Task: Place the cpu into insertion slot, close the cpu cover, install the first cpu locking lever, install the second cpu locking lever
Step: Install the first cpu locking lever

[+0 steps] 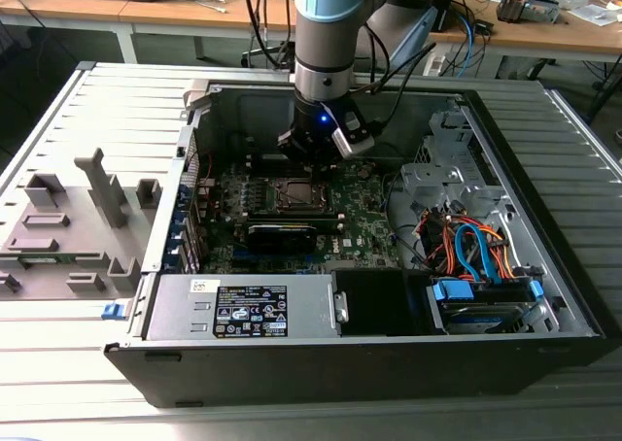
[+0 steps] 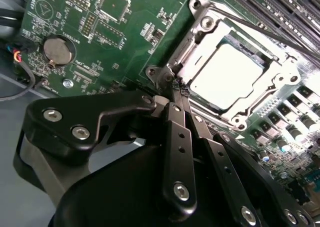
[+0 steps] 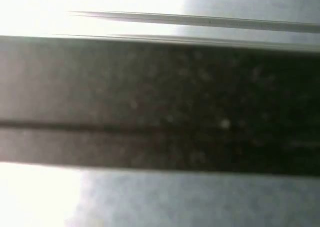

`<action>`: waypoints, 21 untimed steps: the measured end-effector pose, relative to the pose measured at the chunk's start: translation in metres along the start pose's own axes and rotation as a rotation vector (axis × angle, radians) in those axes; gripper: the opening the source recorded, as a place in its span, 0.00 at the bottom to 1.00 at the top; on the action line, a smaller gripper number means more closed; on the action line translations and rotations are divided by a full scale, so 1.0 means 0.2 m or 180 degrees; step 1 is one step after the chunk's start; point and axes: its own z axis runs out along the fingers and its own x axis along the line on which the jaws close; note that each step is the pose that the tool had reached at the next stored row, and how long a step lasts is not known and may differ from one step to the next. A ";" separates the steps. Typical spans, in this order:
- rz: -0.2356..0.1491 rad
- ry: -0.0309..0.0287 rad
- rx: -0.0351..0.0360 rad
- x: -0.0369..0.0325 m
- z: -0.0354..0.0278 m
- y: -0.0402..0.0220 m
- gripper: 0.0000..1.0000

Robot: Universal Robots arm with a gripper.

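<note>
Gripper (image 2: 178, 89) fingers pressed together at corner of cpu cover (image 2: 272, 79), cover lying closed over seated cpu (image 2: 226, 74).

Even room light in the exterior view; glare whitens the cpu (image 2: 226, 76); first wrist view blurred, overexposed.

The cpu (image 2: 227, 73) (dull silver top) lies flat in the insertion slot (image 2: 197, 49), cpu cover (image 2: 270, 77) closed.

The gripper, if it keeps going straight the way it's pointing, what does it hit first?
Probably the corner of the cpu cover: the gripper, fingers together, points at its hinge corner. Depth is unclear, so contact may already exist.
</note>
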 end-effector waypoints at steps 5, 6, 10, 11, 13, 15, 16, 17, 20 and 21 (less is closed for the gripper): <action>0.0000 -0.0010 0.0000 0.005 -0.036 0.002 0.11; 0.0000 -0.0017 -0.0002 0.012 -0.041 0.002 0.11; -0.0001 -0.0037 -0.0003 0.085 -0.047 0.006 0.11; -0.0001 -0.0040 -0.0003 0.102 -0.047 0.007 0.11; -0.0001 -0.0045 -0.0003 0.152 -0.048 0.011 0.11; -0.0001 -0.0045 -0.0003 0.174 -0.047 0.019 0.11; -0.0001 -0.0045 -0.0003 0.179 -0.047 0.023 0.11; -0.0001 -0.0045 -0.0003 0.183 -0.046 0.028 0.11; -0.0001 -0.0045 -0.0002 0.185 -0.043 0.058 0.11; -0.0001 -0.0045 -0.0003 0.184 -0.042 0.068 0.11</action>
